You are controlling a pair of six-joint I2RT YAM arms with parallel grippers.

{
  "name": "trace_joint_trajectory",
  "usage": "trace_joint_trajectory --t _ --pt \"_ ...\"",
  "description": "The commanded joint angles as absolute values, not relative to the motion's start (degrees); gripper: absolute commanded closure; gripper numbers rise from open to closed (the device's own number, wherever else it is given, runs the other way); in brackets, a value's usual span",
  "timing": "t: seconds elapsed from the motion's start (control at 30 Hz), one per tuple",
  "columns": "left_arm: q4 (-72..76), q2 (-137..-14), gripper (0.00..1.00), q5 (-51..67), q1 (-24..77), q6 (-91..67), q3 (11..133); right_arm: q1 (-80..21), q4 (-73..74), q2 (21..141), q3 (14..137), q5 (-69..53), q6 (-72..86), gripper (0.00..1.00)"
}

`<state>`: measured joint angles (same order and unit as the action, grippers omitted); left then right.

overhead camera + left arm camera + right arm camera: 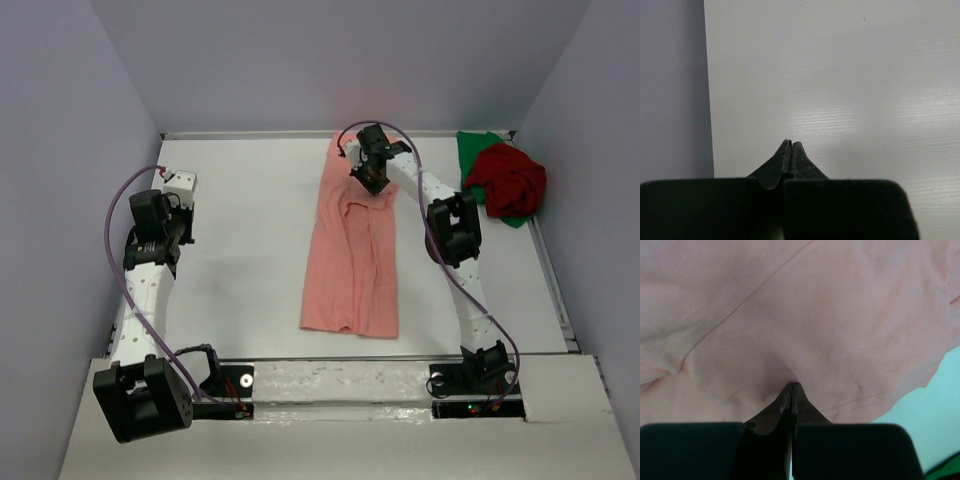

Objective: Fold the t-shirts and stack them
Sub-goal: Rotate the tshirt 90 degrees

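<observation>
The tabletop (240, 270) is a plain white board with a faint grain and a soft sheen. It is closed in by pale lavender-grey walls: the left wall (60, 200), the far wall (330, 60) and the right wall (605, 140). A thin pale rim runs along its far and right edges. Along the near edge lies a white taped strip (340, 385), where both arm bases are bolted.

The salmon-pink shirt (350, 270) lies in the middle of the tabletop as a long narrow band, running from the far edge towards the near strip, with its hem end nearest the bases. Its far right part is rumpled and drawn up a little. There the right pincer (370, 180) comes down on it, its fingers closed tight with a pucker of pink cloth caught at their tips. In the right wrist view creases spread out from that point.

The green shirt (472, 150) lies in the far right corner against the walls. The dark red shirt (508, 180) sits crumpled in a heap on top of it. Both are apart from the pink one.

The left pincer (791, 146) is at the far left over bare tabletop, close beside the left wall. Its fingers are pressed fully together with nothing between them.
</observation>
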<state>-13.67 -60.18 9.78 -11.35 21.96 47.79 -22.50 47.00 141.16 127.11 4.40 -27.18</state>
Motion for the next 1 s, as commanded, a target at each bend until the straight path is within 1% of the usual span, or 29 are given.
trace_joint_trajectory --t 0.0,0.23,0.4,0.9,0.97 --pt "-13.27 -59.86 1.0 9.76 -11.6 22.15 49.83 -21.97 45.7 142.03 130.69 2.81 -27.42 1.0" --pt "-13.36 -58.27 1.0 9.76 -11.6 22.41 48.52 -21.97 46.14 145.18 134.11 2.11 -29.18 1.0" --pt "-13.53 -59.32 1.0 9.58 -11.6 22.32 49.04 -21.97 47.02 148.36 139.74 1.93 -30.32 1.0" --pt "-14.33 -63.19 1.0 8.26 -11.51 22.59 50.62 -21.97 43.6 152.14 142.12 0.44 -32.96 1.0" --pt "-14.41 -63.11 1.0 8.0 -11.51 22.76 50.63 -21.97 42.28 152.31 142.21 -1.49 -34.01 1.0"
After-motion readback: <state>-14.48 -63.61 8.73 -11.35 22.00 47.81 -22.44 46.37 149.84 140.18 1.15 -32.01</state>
